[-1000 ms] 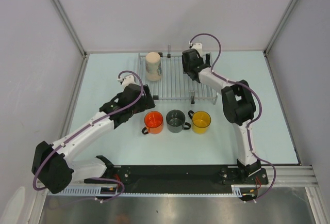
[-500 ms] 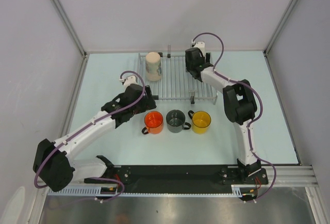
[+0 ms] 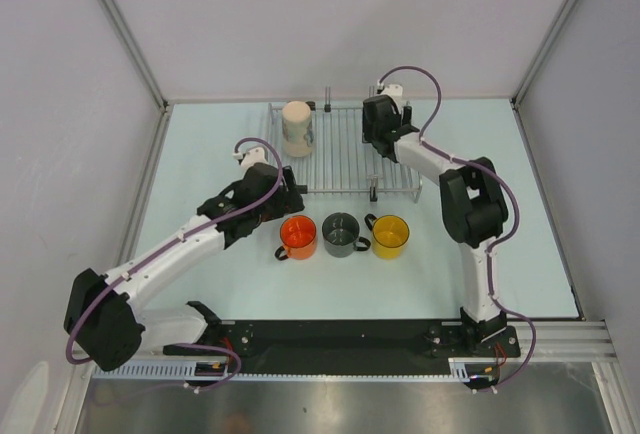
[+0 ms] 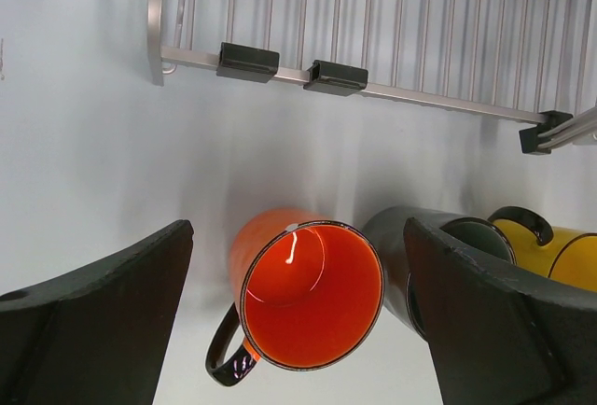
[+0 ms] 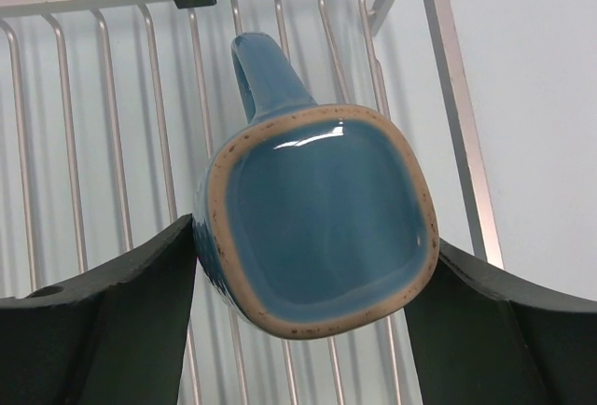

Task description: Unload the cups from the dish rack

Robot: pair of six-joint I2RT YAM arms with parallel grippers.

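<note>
End-on to lens with handle toward frame top, light blue mug [image 5: 317,218] pinched in right gripper [image 5: 315,237] over dish rack [image 5: 112,144]; left gripper [image 4: 298,232] spread above upright orange mug [image 4: 312,298].

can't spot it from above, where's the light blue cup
Right wrist view: the light blue cup lies on the dish rack near its far right corner, between the right gripper's fingers; from above the right arm hides it.

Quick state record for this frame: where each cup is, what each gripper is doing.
on table: orange cup, dark grey cup, yellow cup, in a row in front of the dish rack
on rack: cream cup, far left corner
right gripper: shut on light blue cup, over rack's far right corner
left gripper: open, above orange cup
</note>
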